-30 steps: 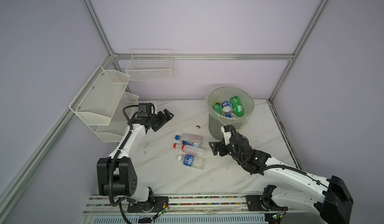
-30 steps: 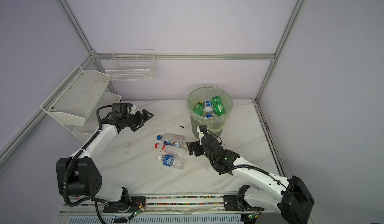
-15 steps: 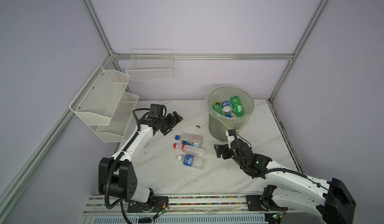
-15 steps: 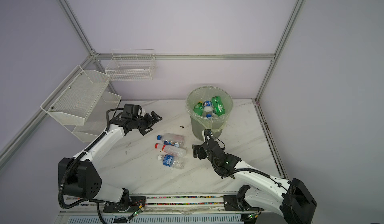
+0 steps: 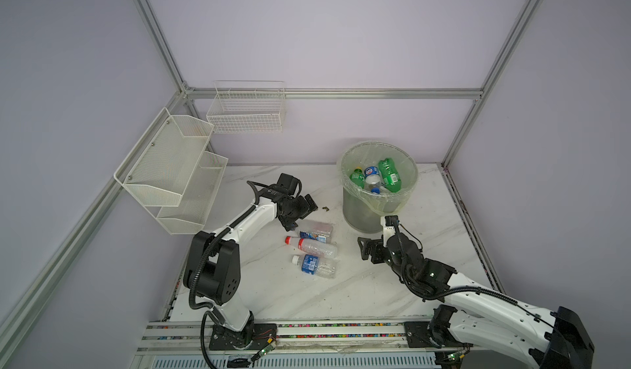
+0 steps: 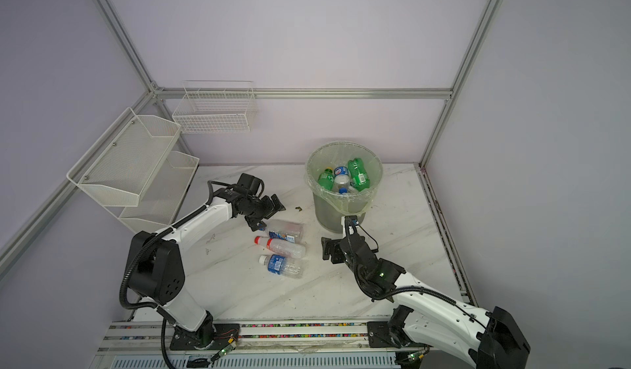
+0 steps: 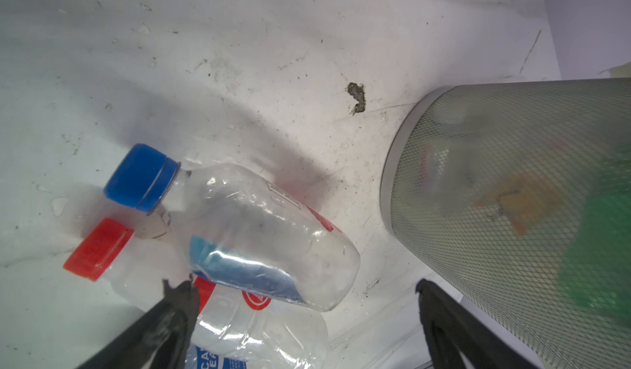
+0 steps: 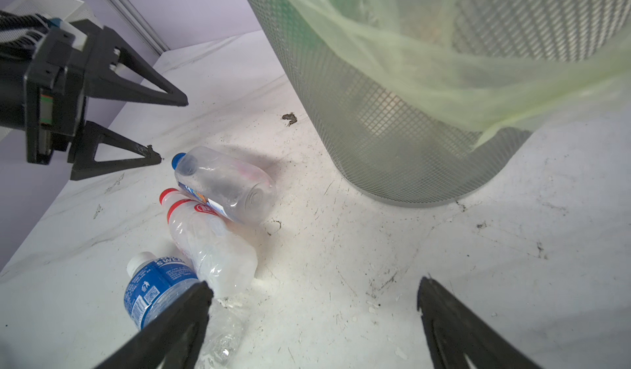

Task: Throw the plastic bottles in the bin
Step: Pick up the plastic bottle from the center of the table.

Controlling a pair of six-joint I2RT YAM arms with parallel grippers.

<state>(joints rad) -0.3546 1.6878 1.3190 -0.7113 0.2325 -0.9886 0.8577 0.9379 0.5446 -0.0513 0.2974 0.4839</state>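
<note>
Three plastic bottles lie side by side on the white table left of the bin: a clear one with a blue cap (image 5: 316,230), one with a red cap (image 5: 312,246), and one with a blue label (image 5: 314,265). The bin (image 5: 377,182) holds several more, two of them green. My left gripper (image 5: 300,213) is open just over the blue-capped bottle's (image 7: 259,227) neck end, touching nothing. My right gripper (image 5: 362,248) is open low over bare table between the bottles and the bin's wall (image 8: 392,111), with the blue-label bottle (image 8: 153,288) beside one finger.
Two white mesh baskets (image 5: 170,165) hang on the left wall and a wire basket (image 5: 246,111) on the back wall. A small dark fleck (image 5: 326,208) lies on the table between my left gripper and the bin. Frame posts stand at the back corners.
My left arm has swung from near the mesh baskets over to the bottles. My right gripper has dropped lower and drawn a little away from the bin. Both stay open.
</note>
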